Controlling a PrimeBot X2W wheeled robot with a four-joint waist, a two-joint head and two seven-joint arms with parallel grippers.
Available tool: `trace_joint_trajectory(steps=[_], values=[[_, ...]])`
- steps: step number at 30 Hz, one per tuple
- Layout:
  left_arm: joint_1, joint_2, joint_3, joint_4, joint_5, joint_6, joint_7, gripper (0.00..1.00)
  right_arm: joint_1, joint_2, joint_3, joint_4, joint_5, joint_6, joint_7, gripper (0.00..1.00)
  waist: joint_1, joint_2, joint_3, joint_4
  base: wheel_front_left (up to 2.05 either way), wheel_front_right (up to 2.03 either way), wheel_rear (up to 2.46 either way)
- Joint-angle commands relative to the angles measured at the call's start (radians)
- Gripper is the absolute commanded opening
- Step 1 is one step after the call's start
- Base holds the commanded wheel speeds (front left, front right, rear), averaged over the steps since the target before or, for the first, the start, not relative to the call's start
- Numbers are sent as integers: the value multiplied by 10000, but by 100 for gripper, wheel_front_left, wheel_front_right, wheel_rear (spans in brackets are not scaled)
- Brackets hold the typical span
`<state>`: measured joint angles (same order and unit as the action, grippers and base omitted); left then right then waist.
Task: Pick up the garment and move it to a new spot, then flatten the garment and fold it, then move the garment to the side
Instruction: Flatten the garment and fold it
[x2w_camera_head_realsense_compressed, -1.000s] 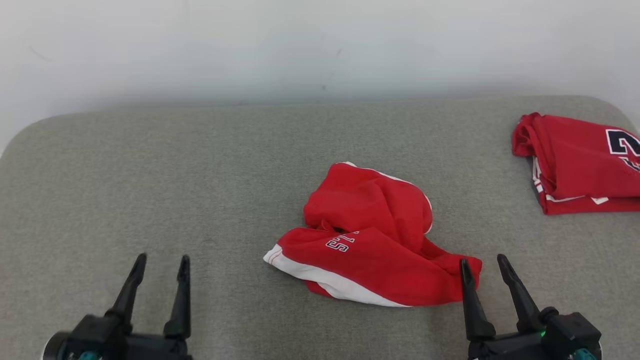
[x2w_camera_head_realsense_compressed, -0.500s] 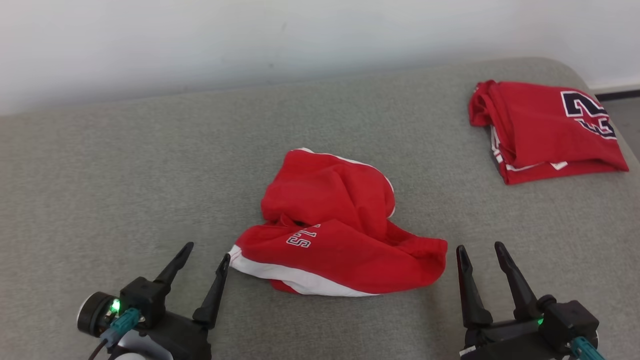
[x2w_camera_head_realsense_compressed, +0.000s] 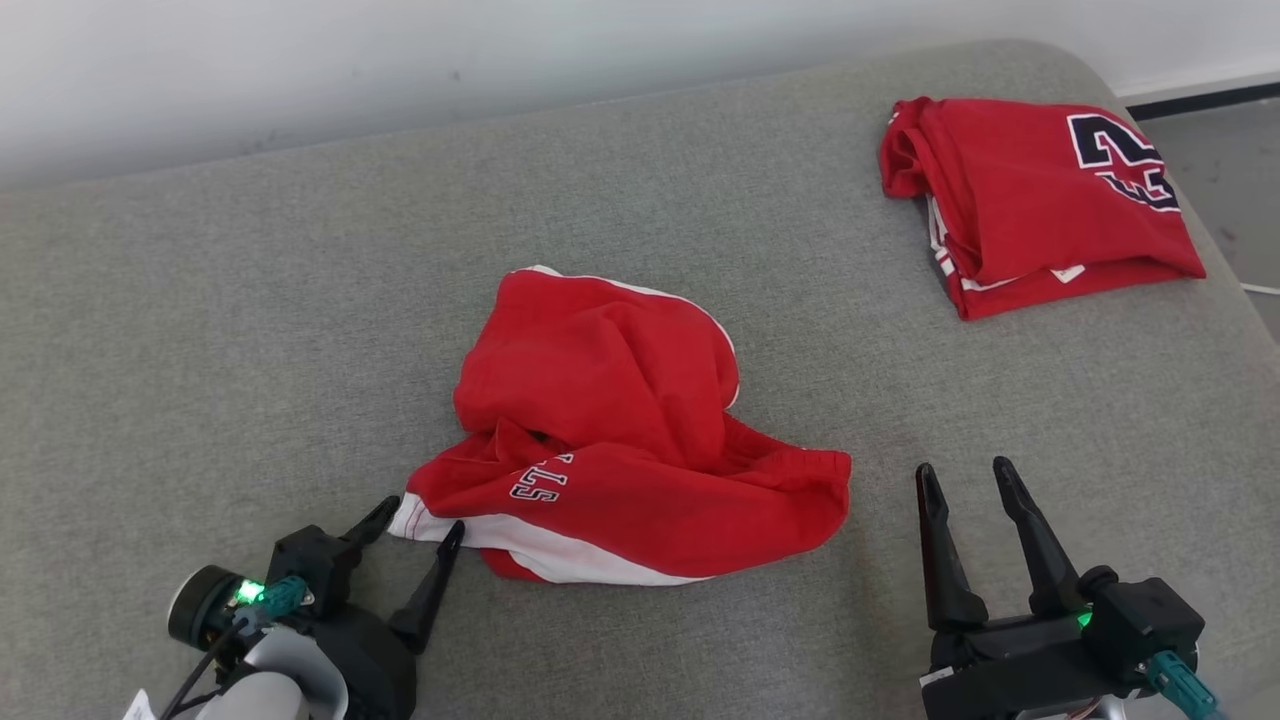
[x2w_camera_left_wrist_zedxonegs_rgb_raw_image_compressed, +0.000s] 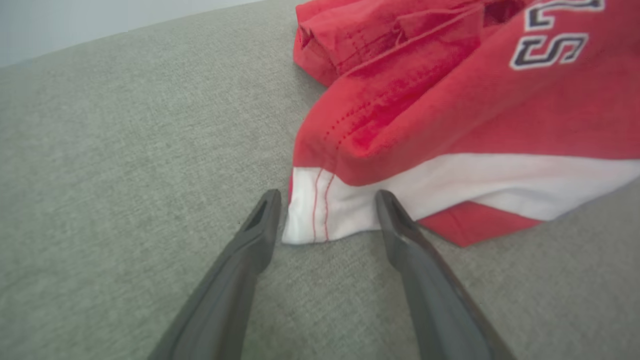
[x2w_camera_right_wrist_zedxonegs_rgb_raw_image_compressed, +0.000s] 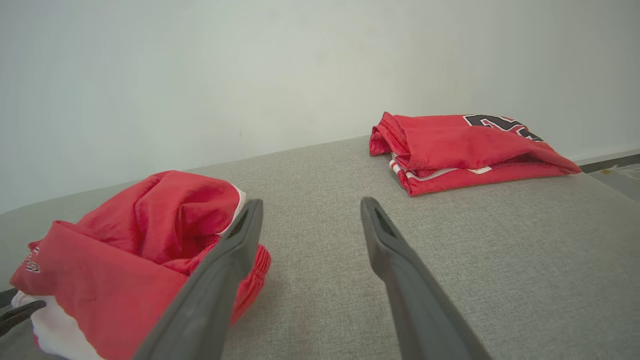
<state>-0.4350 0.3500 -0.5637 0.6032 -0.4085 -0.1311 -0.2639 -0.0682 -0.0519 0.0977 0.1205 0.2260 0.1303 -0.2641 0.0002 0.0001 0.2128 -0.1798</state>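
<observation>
Surface: we find a grey fabric-covered tabletop with rounded corners, set against a pale wall.
Task item: we note a red garment lying crumpled in a heap near the middle of the tabletop, towards the robot's side.
Markings: we read dark lettering edged in white on its front fold; only part of it is legible.
Trim: a white band runs along the garment's near lower edge and ends in a stitched corner at the robot's left.
Left claw: released, fingers spread wide and low over the tabletop. In the left wrist view we see the white corner lying between the two fingertips, with nothing pinched. We cannot tell whether either finger touches the cloth.
Right claw: released and empty, fingers apart. It stands just beside the garment's right end, clear of the cloth in the head view.
Other item: we record a folded red jersey bearing a dark number, resting at the tabletop's far right corner, well apart from the crumpled garment and from both claws.
</observation>
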Motion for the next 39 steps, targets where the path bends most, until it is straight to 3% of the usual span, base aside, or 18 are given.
trace_joint_trajectory(steps=[1,2,7,13,23,31,32,33,34,39], values=[[-195,41,-92,203,-50,16,1,24,-75,17,-58,-27,0,3,2,100,-2,-1,45,-65,0,0,0],[-255,40,-113,260,-94,16,1,0,-70,16,-78,-53,-7,3,2,100,-2,-1,36,-69,0,0,0],[-215,0,94,98,-246,16,0,0,118,17,-264,-113,-47,3,2,100,-2,-1,-84,102,0,0,0],[325,-53,948,-903,-189,89,0,0,339,15,-383,-76,-14,3,2,100,-2,-1,-483,766,0,0,0],[2448,151,1878,-3051,-161,743,0,0,594,15,-690,101,-20,3,2,100,-2,-1,-1004,2137,0,0,0],[4161,-170,2096,-3314,-731,1225,-1,0,628,12,-739,293,84,3,2,100,-2,-1,-1102,2597,0,0,0],[4260,-199,2093,-3243,-752,1231,0,37,649,13,-714,326,94,3,2,100,-2,-1,-1131,2609,0,0,0],[4301,-287,2113,-3212,-787,1262,0,83,666,14,-699,358,94,3,2,100,-2,-1,-1173,2619,0,0,0],[4331,-370,2155,-3208,-797,1262,-1,100,688,14,-677,383,98,3,2,100,-2,-1,-1209,2623,0,0,0],[4463,-815,3062,-4233,-591,1285,-3,100,745,-14,-702,451,94,3,2,100,-2,-1,-1455,2615,0,0,0]])
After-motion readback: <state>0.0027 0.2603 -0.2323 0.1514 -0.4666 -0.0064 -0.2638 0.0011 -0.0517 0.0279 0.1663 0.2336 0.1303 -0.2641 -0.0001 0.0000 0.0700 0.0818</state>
